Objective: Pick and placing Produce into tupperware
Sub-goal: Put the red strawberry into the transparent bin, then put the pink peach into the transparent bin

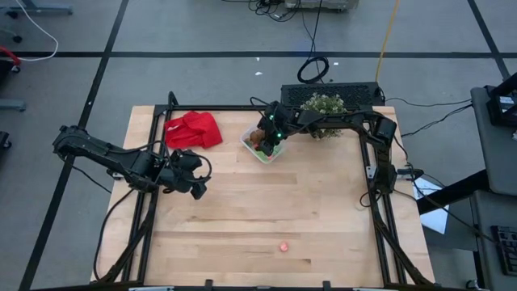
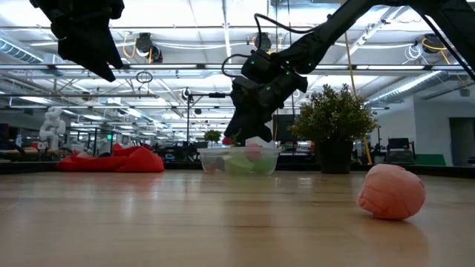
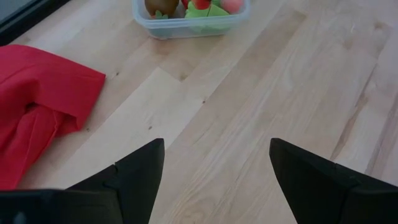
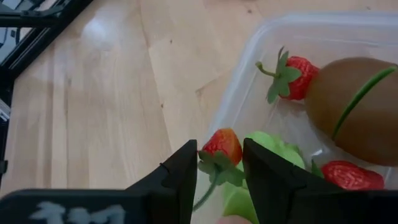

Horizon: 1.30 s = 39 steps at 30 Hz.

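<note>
The clear tupperware stands at the table's far middle. It holds a brown kiwi, a strawberry, another red piece and a green leafy piece. My right gripper hangs over the container's rim with a small strawberry between its fingertips. A pink piece of produce lies alone on the wood near the front edge. My left gripper hovers open above the table's left part, beside the red cloth, touching nothing. My right gripper pinches the small strawberry by its green leaf crown between its two fingers, the thin stem running back between them. The fingers slant down from the table's right side. The red body sticks out past the fingertips, above the container's rim.
A bushy potted plant stands to the right of the tupperware, under the right arm. The red cloth lies crumpled at the far left. Black frame rails run along the table's left and right sides. Bare wood spreads across the middle and front.
</note>
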### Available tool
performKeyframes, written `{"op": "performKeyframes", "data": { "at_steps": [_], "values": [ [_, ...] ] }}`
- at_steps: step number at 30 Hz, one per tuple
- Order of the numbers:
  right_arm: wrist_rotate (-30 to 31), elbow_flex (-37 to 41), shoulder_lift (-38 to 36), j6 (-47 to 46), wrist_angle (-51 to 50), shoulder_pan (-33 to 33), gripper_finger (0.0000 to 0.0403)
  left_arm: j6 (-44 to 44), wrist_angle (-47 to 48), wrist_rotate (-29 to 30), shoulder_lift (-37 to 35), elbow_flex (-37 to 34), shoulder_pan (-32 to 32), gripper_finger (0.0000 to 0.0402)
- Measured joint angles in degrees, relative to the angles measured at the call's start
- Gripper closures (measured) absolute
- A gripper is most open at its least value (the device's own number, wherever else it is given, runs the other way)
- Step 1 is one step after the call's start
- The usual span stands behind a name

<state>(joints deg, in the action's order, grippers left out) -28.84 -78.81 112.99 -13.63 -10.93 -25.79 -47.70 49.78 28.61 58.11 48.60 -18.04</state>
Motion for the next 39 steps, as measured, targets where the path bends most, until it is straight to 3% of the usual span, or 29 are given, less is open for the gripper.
{"op": "performKeyframes", "data": {
  "at_steps": [26,32,39],
  "values": [
    [-4.0,0.0,-0.7,-0.6,0.4,-2.2,0.0283,1.1,-0.1,0.3,0.0,0.0,0.0,0.0105],
    [-3.8,0.0,-6.4,-0.5,0.0,-0.8,0.0284,1.7,-0.1,0.4,0.0,0.0,0.0,0.0105],
    [-3.7,0.0,-19.0,-0.7,-0.5,5.9,0.0284,4.9,-5.1,-0.4,3.4,0.0,-0.3,0.0105]
  ]
}}
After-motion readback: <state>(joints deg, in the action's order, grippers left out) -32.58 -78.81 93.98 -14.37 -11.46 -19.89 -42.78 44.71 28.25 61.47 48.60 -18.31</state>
